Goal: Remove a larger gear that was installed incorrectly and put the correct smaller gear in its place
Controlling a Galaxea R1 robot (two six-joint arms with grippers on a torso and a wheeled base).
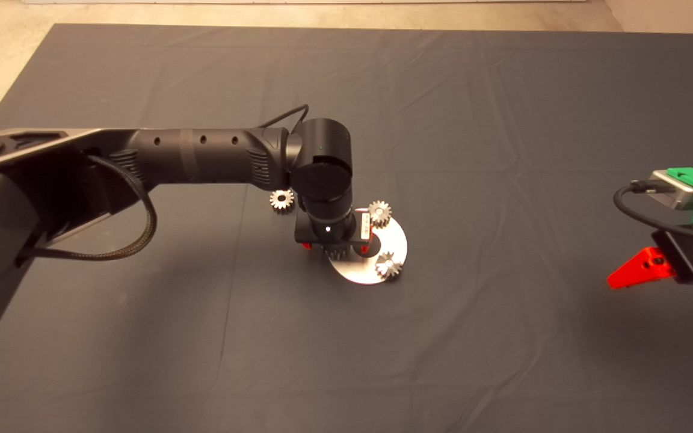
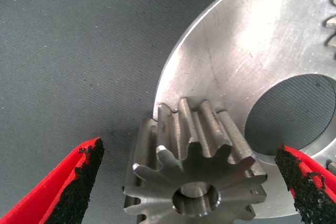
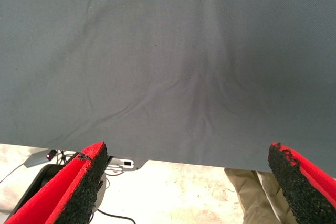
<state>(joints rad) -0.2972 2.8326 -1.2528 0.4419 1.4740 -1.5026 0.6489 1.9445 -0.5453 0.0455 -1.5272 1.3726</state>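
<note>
Two red fingers of the left hand (image 2: 191, 187) are straddling, spread wide, the silvery pointed-toothed larger gear (image 2: 197, 169) on the round metal plate (image 2: 247, 40).

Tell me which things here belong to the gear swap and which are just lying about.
Part of the job:
larger gear, between the open left gripper's fingers
round metal plate
loose smaller gear on the mat
two mounted gears

Not in play:
right gripper, open, parked at the mat's edge
dark mat

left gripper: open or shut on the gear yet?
Open. In the left wrist view both pads stand clear of the larger gear, which sits between them on the plate, with mat showing in the gaps.
</note>
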